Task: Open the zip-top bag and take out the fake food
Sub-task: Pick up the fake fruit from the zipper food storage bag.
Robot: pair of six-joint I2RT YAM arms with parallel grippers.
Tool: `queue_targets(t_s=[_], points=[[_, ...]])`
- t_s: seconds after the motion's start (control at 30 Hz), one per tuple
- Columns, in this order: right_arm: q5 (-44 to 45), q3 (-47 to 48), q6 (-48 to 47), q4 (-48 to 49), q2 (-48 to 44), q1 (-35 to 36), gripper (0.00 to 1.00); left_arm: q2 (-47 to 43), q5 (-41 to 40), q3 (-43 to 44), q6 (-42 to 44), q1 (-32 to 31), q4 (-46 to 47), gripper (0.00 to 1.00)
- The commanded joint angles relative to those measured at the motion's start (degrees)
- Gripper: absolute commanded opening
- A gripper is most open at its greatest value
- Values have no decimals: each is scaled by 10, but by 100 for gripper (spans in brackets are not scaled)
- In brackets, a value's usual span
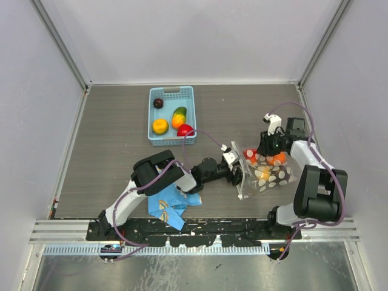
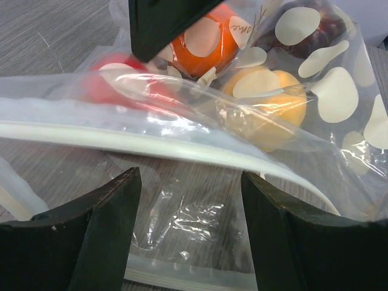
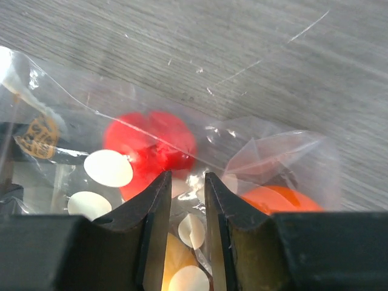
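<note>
The zip-top bag (image 1: 267, 174), clear with white dots, lies right of centre with its mouth facing left. It holds fake food: a red piece (image 2: 118, 85), an orange piece (image 2: 203, 42), a yellow piece (image 2: 273, 112) and a dark purple piece (image 2: 318, 24). My left gripper (image 1: 238, 174) is open at the mouth. The bag's lower lip lies between its fingers (image 2: 191, 224) and the white zip strip (image 2: 151, 142) runs just beyond them. My right gripper (image 1: 265, 151) is part open at a fold of the bag's far side (image 3: 188, 200), between the red piece (image 3: 151, 145) and the orange piece (image 3: 279, 200).
A light blue basket (image 1: 173, 92) stands at the back centre with a dark purple, a green-orange, an orange and a red fruit in it. A blue printed cloth (image 1: 171, 207) lies by the left arm near the front edge. Grey walls close in the table.
</note>
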Motion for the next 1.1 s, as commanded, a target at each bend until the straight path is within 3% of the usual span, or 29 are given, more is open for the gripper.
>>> queue_targets(t_s=[0.0,0.13,0.33,0.53,0.8,0.9,1.07], points=[[1,24,11,10,36,1,34,-2,3,17,-8,3,30,70],[-8,31,-5,-6,53,9,34,-2,-4,19,-16,4,20,78],[-75,82,-108,-123,103,24,32,-10,-31,17,-26,4,7,99],[-98,102,-137,-155,81,21,29,-13,-43,15,-24,6,-7,99],[-21,53,45,51,-41,23,36,-9,-37,8,-20,10,16,99],[28,69,62,79,-18,66,38,-11,-36,9,-17,11,17,99],[68,129,57,33,68,94,37,-17,-31,6,-17,12,12,100]])
